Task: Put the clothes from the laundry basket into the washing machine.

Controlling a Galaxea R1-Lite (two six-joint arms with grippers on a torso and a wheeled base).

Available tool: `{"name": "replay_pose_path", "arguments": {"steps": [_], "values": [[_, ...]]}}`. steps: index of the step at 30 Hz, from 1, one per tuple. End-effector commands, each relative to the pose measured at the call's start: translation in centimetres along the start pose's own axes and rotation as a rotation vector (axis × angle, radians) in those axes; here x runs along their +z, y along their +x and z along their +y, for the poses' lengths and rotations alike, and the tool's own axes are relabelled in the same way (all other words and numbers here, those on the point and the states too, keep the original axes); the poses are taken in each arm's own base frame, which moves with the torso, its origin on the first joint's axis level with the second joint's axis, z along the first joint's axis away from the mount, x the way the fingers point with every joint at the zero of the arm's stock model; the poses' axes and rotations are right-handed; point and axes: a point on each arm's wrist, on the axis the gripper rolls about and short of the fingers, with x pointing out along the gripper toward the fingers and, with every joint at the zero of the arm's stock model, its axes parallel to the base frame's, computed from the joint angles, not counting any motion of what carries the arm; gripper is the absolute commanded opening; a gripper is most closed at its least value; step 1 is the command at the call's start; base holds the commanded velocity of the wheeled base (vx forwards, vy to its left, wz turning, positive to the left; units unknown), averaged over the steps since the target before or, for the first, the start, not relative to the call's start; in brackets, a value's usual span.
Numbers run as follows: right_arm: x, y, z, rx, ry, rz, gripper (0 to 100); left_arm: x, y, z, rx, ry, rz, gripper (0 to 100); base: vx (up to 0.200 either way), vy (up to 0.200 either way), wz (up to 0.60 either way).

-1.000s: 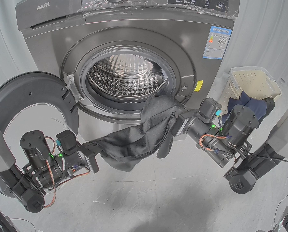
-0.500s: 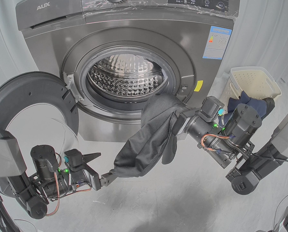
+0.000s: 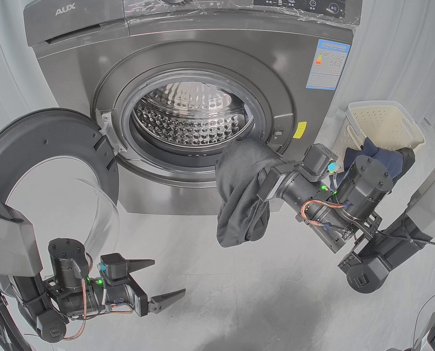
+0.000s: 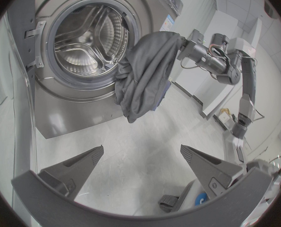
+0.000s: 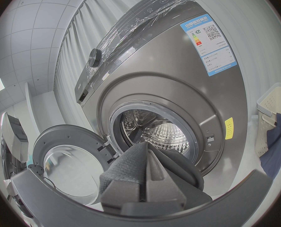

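Where the right arm enters from the lower right of the head view, the right gripper (image 5: pixel 143 174) has its two fingers pressed together on one dark grey cloth garment (image 3: pixel 239 191). The garment hangs in a loose bundle just right of centre, in front of the lower right edge of the round opening of the one grey front-loading washing machine (image 3: pixel 276 69). Its lower end dangles above the pale grey floor (image 3: pixel 256 288). Whether the cloth touches the opening's rim cannot be told. The shiny perforated steel drum (image 3: pixel 188 118) sits behind it in the middle of the frame. The single round grey door with a clear window (image 3: pixel 42 142) stands swung open at the left.

In the lower left corner, the left gripper (image 3: pixel 169 277) is low over the floor, well apart from the garment, its two fingers spread wide with nothing between them.

At the right edge stands one cream perforated plastic laundry basket (image 3: pixel 378 118), with one navy-blue cloth (image 3: pixel 383 157) draped over its near rim.
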Motion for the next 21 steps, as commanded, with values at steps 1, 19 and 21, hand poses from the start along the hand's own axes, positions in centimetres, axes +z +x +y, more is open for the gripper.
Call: {"name": "replay_pose_path", "arguments": {"steps": [1, 19, 21], "values": [[-0.1, -0.2, 0.2, 0.004, 0.004, 0.004, 0, -1.3, -0.6, -0.5, -0.038, 0.031, 0.064, 100, 0.000, 0.000, 0.00], [-1.0, -1.3, 2.9, 0.074, 0.028, 0.050, 0, 4.4, 4.7, -3.1, -0.184, 0.093, -0.192, 100, 0.000, 0.000, 0.00], [-0.9, -1.3, 3.0, 0.079, 0.030, 0.050, 0, 5.3, 5.5, -3.2, -0.186, 0.077, -0.228, 100, 0.000, 0.000, 0.00]]}}
